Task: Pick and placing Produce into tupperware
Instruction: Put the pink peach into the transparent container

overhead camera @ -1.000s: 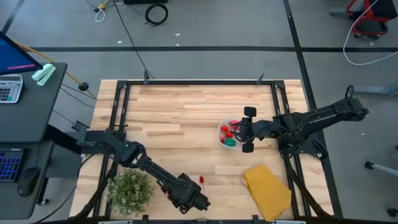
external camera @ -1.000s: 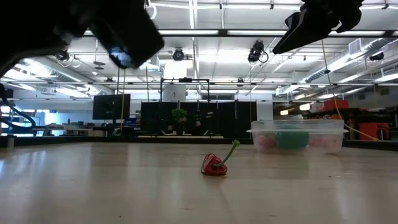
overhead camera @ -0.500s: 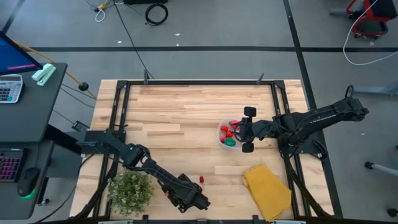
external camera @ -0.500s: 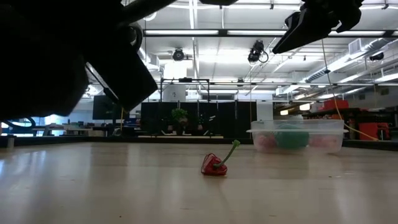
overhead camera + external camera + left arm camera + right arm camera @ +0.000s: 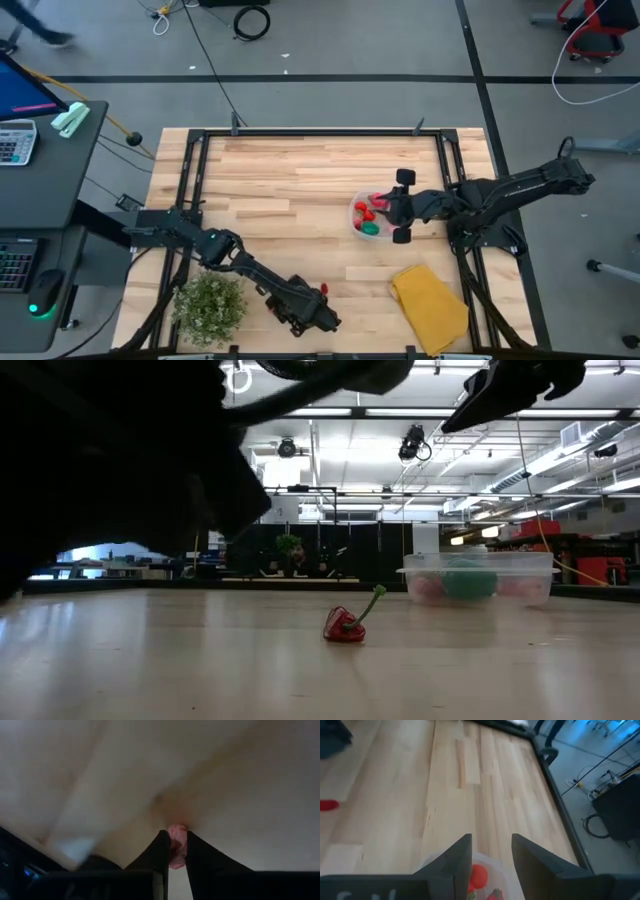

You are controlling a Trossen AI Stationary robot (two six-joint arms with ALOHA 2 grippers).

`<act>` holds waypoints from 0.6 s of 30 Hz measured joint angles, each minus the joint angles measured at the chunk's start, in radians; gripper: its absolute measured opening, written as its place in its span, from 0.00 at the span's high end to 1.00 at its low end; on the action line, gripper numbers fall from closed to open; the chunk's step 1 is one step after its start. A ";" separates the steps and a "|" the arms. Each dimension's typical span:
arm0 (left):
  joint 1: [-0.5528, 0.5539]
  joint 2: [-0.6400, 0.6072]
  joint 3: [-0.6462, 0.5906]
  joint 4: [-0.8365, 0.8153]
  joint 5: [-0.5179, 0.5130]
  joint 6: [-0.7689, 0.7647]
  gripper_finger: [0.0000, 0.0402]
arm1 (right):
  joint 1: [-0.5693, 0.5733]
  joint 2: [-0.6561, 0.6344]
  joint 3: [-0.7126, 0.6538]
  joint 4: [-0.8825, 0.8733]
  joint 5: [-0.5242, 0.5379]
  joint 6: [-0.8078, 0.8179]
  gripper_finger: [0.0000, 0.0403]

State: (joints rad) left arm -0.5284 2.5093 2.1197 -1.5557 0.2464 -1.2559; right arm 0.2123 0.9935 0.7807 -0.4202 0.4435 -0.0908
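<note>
- Left end effector (image 5: 322,306) is low over the near edge of the bench (image 5: 300,180), and a loose pink piece of produce lies right at its tip.
- From the left wrist, the fingers (image 5: 159,851) stand a narrow gap apart with the pink piece (image 5: 176,845) sitting between them; whether they are already pressing on it I cannot tell.
- From table height a red pepper (image 5: 345,627) rests on the wood, its green stem angled up and toward the container side, so its long axis runs roughly across the bench.
- The tupperware (image 5: 368,215) sits well apart, toward the right side, already holding red pieces and a green one.
- Right end effector (image 5: 400,207) hovers just beside and above that container, fingers (image 5: 455,860) spread, holding nothing.
- So the left arm is plainly the nearer one; my read is the carry will go away from the leafy plant (image 5: 210,304), past the yellow cloth (image 5: 430,305) side.
</note>
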 joint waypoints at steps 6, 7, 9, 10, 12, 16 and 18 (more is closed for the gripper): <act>0.070 -0.002 0.037 -0.018 -0.211 0.071 0.86 | 0.000 -0.114 0.000 -0.029 0.002 0.024 0.64; 0.083 -0.006 0.047 -0.013 -0.259 0.071 0.86 | 0.000 -0.133 0.000 -0.041 0.002 0.034 0.64; 0.110 -0.030 0.061 -0.009 -0.350 0.073 0.87 | 0.000 -0.173 0.000 -0.075 0.002 0.058 0.64; 0.123 -0.045 0.066 -0.014 -0.407 0.075 0.88 | 0.000 -0.191 0.000 -0.091 0.002 0.068 0.64; 0.148 -0.078 0.068 -0.012 -0.546 0.074 0.89 | 0.000 -0.224 0.000 -0.120 0.002 0.087 0.64; 0.222 -0.126 0.069 0.068 -0.833 0.088 0.89 | 0.000 -0.264 0.000 -0.161 0.002 0.100 0.64; 0.266 -0.138 0.068 0.159 -0.911 0.161 0.87 | 0.000 -0.274 0.000 -0.184 0.001 0.118 0.64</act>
State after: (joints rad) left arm -0.2627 2.3715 2.1880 -1.3965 -0.6647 -1.0947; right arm 0.2119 0.7194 0.7807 -0.6044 0.4449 0.0269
